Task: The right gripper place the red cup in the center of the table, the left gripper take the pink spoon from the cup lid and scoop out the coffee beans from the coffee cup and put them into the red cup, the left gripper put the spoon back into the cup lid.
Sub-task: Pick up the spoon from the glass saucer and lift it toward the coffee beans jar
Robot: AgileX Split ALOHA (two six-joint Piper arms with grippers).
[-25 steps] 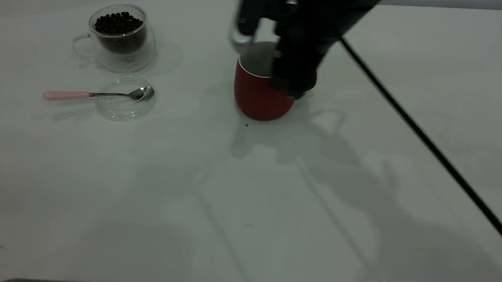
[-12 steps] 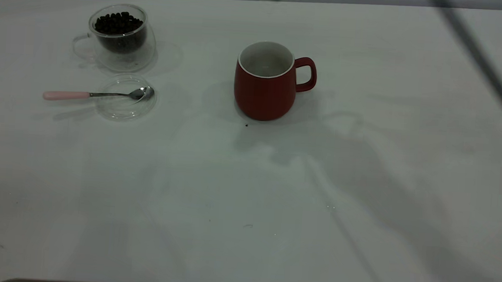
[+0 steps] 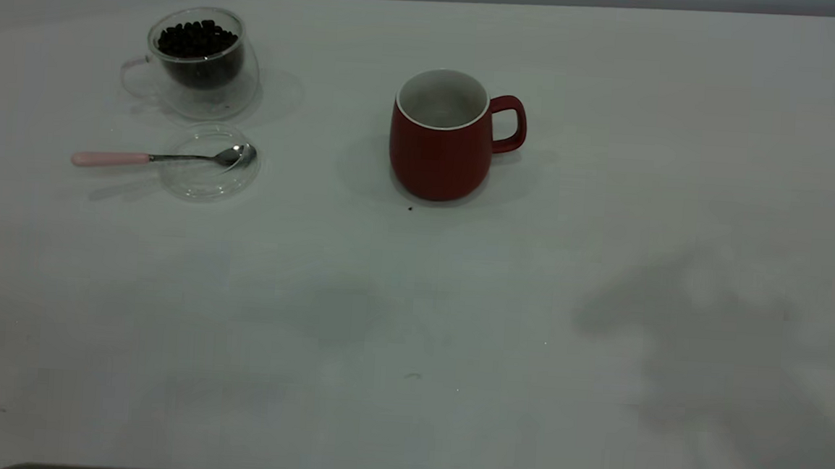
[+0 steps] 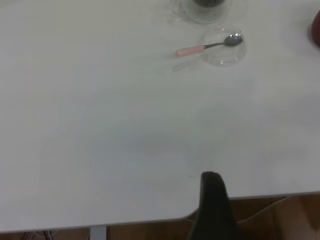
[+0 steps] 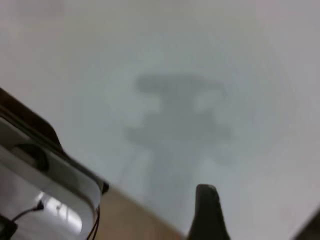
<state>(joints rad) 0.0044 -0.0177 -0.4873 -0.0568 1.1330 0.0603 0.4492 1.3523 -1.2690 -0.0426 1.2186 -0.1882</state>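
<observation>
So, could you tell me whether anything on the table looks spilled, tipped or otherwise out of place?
Nothing is spilled or tipped. The red cup stands upright, the coffee beans sit inside the coffee cup, and the pink spoon rests across the cup lid. One small dark speck lies just in front of the red cup.

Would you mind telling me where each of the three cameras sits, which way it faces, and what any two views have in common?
Exterior view: outside the rig, looking steeply down on the table at the red cup, coffee cup and pink spoon on the cup lid; no arm shows.
Left wrist view: high above the table's near edge, looking across it; one dark finger of the left gripper shows.
Right wrist view: over bare table at its edge; one dark finger shows.
Shared: exterior and left wrist views both show spoon, lid and coffee cup.
</observation>
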